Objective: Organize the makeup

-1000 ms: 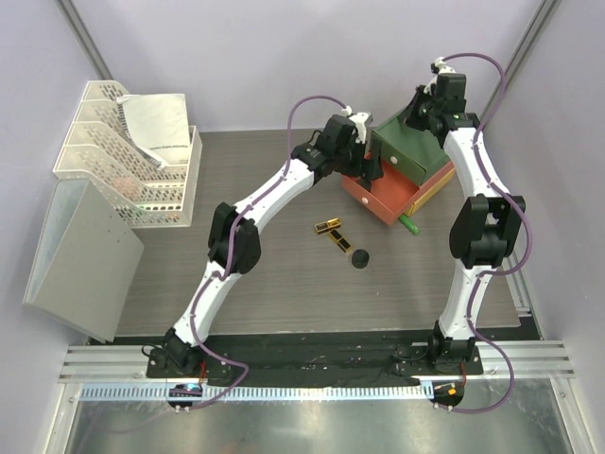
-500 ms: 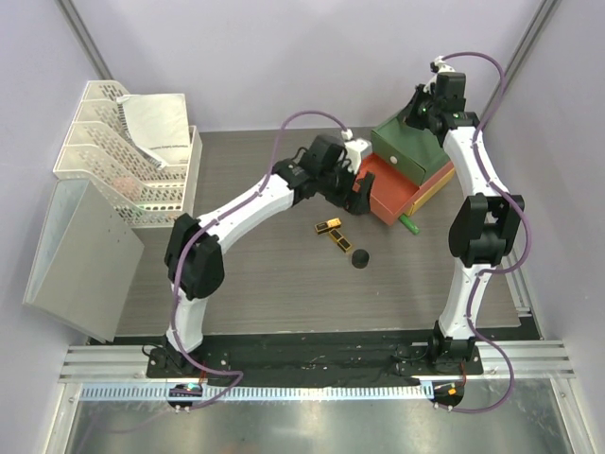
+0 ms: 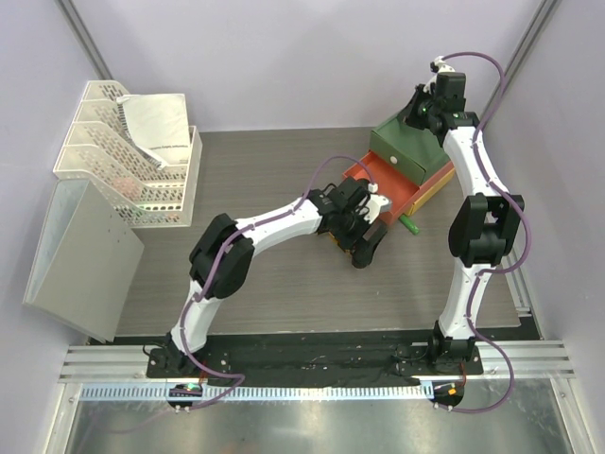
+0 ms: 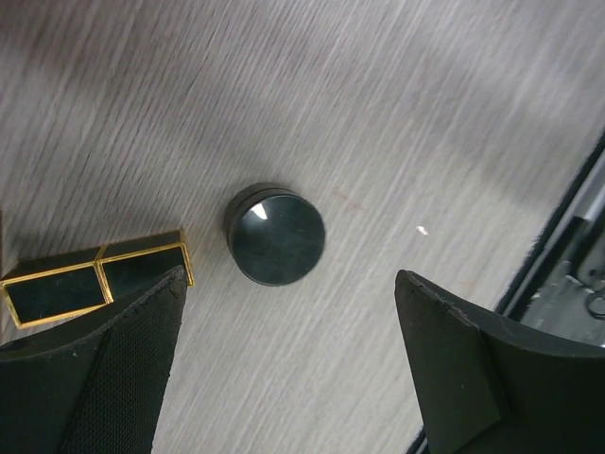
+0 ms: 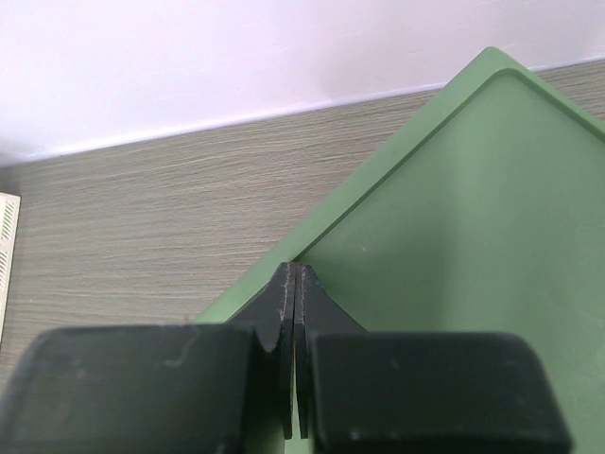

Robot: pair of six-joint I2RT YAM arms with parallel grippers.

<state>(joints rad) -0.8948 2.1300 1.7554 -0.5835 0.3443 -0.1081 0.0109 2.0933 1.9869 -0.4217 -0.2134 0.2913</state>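
Observation:
A black round compact (image 4: 275, 234) lies on the table, ahead of my open left gripper (image 4: 288, 326), which hovers above it with nothing between the jaws. A black-gold stick (image 4: 95, 281) lies left of the compact, partly behind my left finger. In the top view my left gripper (image 3: 364, 236) covers these items in front of the drawer box (image 3: 408, 163). A green tube (image 3: 408, 225) lies by the box's front right corner. My right gripper (image 5: 298, 284) is shut and empty, resting on the green top of the box (image 5: 454, 218). The other makeup is out of view.
A white wire rack (image 3: 123, 151) with paper stands at the far left, and a grey box (image 3: 80, 255) sits in front of it. The orange drawer (image 3: 383, 194) is pulled open. A black rail (image 4: 567, 255) runs along the table's near edge.
My left arm has swung from the orange drawer down and toward the near side, and now hovers over the sticks and the compact. The right arm has not moved.

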